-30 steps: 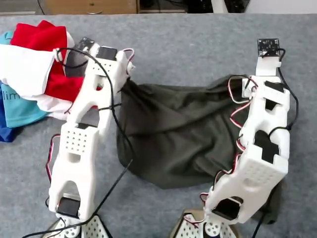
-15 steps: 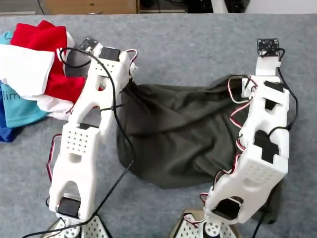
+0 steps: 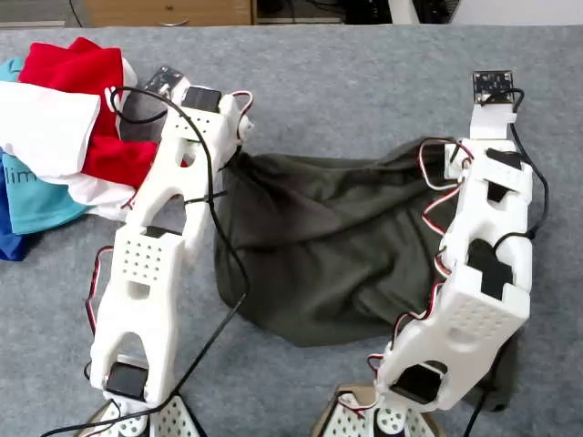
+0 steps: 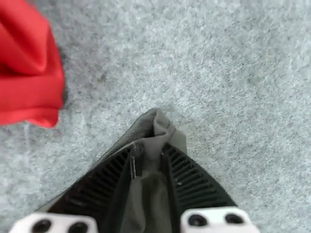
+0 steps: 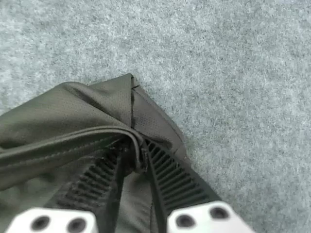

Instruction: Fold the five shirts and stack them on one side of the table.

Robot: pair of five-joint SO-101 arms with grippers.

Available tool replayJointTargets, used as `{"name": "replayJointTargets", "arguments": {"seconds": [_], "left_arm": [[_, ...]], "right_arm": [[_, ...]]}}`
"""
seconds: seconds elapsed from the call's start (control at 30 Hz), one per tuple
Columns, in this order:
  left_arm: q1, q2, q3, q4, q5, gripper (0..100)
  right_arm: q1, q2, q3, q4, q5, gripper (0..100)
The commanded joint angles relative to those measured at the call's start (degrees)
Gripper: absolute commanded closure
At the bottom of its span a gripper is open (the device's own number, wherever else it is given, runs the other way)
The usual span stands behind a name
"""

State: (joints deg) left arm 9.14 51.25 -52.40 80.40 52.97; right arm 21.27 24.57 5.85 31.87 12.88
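**Two grippers, one dark shirt (image 3: 328, 246)**

Since a second ago the left gripper (image 4: 149, 145) has shifted only slightly, and the right gripper (image 5: 136, 145) has not moved. Each one is closed on a far corner of the shirt, which lies in the middle of the grey desk (image 3: 364, 82). One pile (image 3: 64, 118) of red, white, teal and blue shirts sits at the far left corner. A wooden cabinet (image 3: 164, 11) stands behind.

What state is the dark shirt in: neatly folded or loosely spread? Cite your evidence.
Loosely spread. The dark shirt lies rumpled and creased across the table, with the left gripper and right gripper each pinching an edge.
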Motion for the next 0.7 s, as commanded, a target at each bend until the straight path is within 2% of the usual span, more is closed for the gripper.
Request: {"name": "replayJointTargets", "arguments": {"seconds": [0.0,0.1,0.4,0.5,0.67], "left_arm": [[0.4,-0.4,-2.6,0.1,-0.6,94],[0.4,-0.4,-2.6,0.1,-0.6,98],[-0.8,-1.0,-5.3,1.5,-3.5,98],[-1.5,-1.0,-14.8,7.1,-5.6,98],[-1.8,-1.0,-42.7,16.4,-17.1,98]], "right_arm": [[-0.7,-0.2,-3.4,0.4,0.7,99.6],[-0.7,-0.2,-3.4,0.4,0.7,99.6],[-0.7,-0.5,-3.4,0.4,0.7,99.6],[-0.7,-2.1,-4.4,4.3,0.6,99.6],[-0.4,-14.9,-9.0,16.5,-4.3,99.7]]}}
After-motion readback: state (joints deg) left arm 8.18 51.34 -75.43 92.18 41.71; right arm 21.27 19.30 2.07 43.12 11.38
